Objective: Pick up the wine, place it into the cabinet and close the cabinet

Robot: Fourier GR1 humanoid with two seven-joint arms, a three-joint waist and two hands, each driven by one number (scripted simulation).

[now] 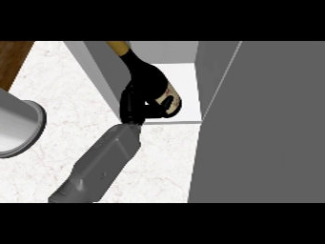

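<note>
Robot hand [145,93] is holding the wine [170,101] inside the open cabinet [186,76].

Its black fingers are curling round the bottle, leaving most of it in view; the amber neck at the top, the black shoulder and part of a pale label are showing. The bottle's long axis is roughly upright, with the neck leaning to the left. Which arm this is, I cannot tell with certainty. The grey door [277,124] is standing open at the right, above the pale worktop [59,86].
</note>
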